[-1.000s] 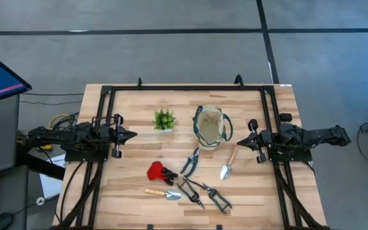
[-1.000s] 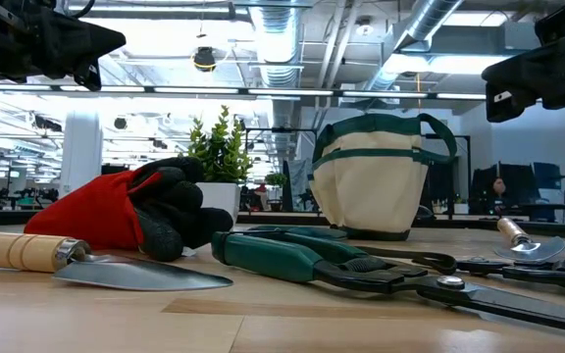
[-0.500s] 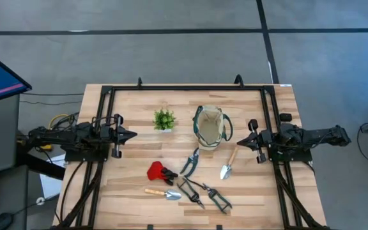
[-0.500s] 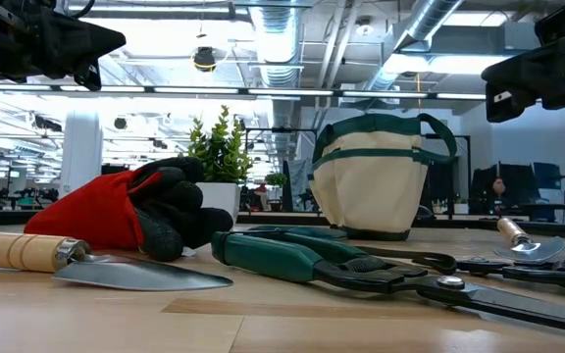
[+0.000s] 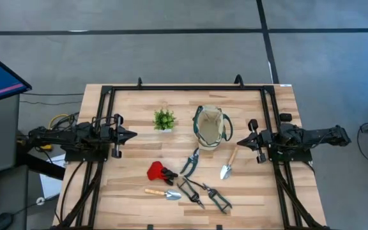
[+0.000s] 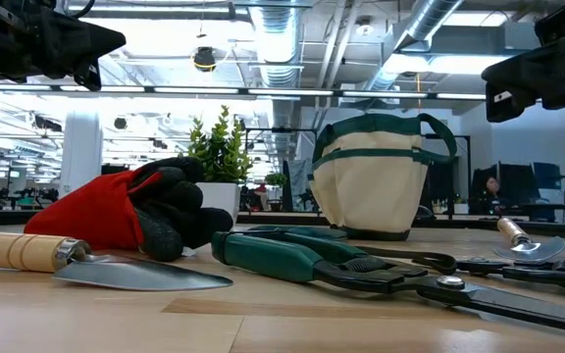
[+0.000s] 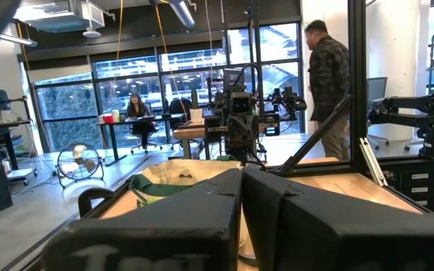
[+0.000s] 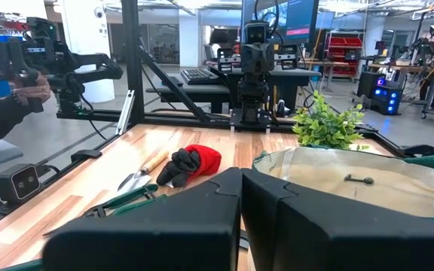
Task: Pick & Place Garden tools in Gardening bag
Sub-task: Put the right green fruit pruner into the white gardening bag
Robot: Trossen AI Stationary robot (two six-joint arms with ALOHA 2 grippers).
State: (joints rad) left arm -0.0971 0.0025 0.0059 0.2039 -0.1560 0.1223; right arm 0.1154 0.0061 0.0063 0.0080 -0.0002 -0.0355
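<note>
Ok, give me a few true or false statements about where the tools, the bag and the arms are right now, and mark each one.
1. The bag stands upright on the table. True.
2. A trowel is already inside the bag. False: it lies on the table beside the bag, and no tool shows in it.
3. The left end effector holds the red glove. False: it is shut on nothing, and the glove lies on the table.
4. The plant stands left of the bag in the high view. True.
5. The right end effector is shut and empty, at the table's right side. True.
</note>
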